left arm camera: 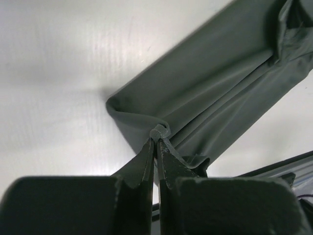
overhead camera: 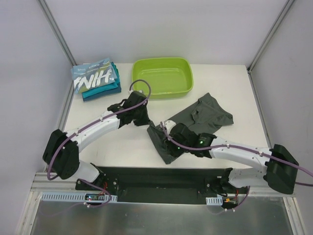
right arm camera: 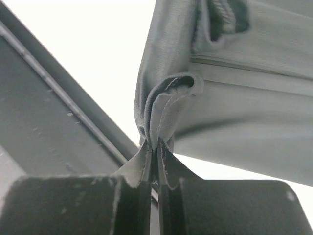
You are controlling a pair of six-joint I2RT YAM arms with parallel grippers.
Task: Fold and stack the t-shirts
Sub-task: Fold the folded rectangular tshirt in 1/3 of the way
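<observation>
A dark grey t-shirt (overhead camera: 205, 115) lies crumpled on the white table, right of centre. My left gripper (overhead camera: 145, 119) is shut on a pinch of its cloth (left arm camera: 161, 131) at the shirt's near left end. My right gripper (overhead camera: 168, 134) is shut on a bunched fold of the same shirt (right arm camera: 166, 105) close by, near the table's front edge. A light blue shirt with big white letters (overhead camera: 94, 76) lies folded on top of folded teal shirts (overhead camera: 105, 90) at the back left.
A lime-green plastic tub (overhead camera: 162, 77) stands at the back centre, just behind the left gripper. The black base rail (overhead camera: 161, 178) runs along the table's near edge, also seen in the right wrist view (right arm camera: 54, 122). Grey walls enclose both sides.
</observation>
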